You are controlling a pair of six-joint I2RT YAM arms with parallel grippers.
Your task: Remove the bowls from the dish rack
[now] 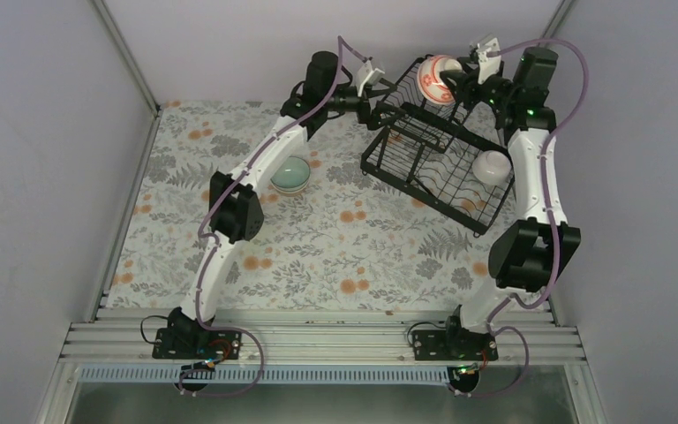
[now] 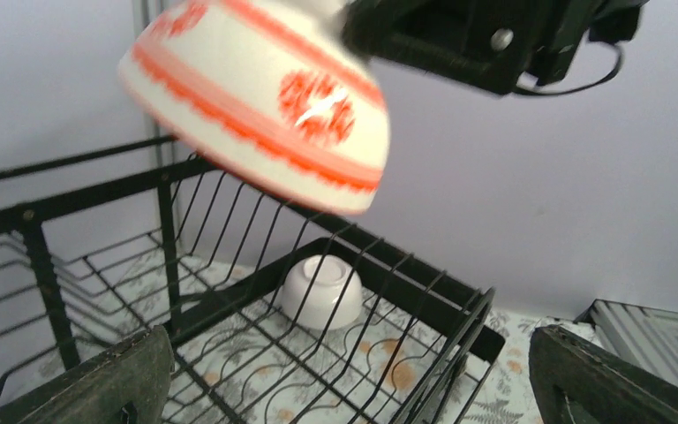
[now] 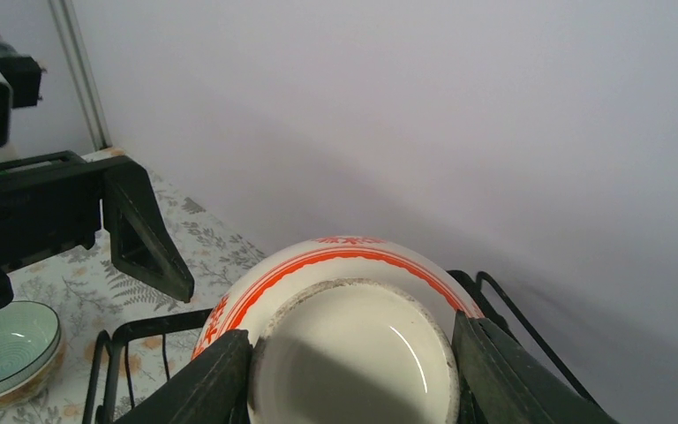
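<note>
Mara: Fingers (image 3: pixel 221 380) of the right arm fill the bottom of the right wrist view. What are they on?

Joss: The right jaws are clamped either side of the foot ring of the red-patterned bowl (image 3: pixel 353 353). It hangs on its side between them, above the rack's far upper tier and, as far as I can tell, not touching it.

Mara: Take me from the biggest thing down.

Joss: The floral table (image 1: pixel 344 256) lies well below both jaws. The black wire dish rack (image 1: pixel 437 155) sits under the right jaws and just ahead of the left jaws. The left jaws stand wide apart, holding nothing, with the red-patterned bowl above and ahead of them. A plain white bowl (image 2: pixel 320 291) sits upside down in the lower tray, ahead of and below the left jaws. A mint-green bowl (image 1: pixel 290 174) stands upright on the table, well behind the left jaws.

Mara: What could go wrong?

Joss: I'd say the grip is shallow, since only the foot ring is pinched. A jolt could twist the bowl free onto the wires or the white bowl. Lowering early could snag its rim on the upper tier. The two jaws are also near each other, so a reach by the left jaws could knock it.

Mara: What's in the way?

Joss: The raised tier, and the left arm (image 1: pixel 229 203) across the route to open table.
</note>
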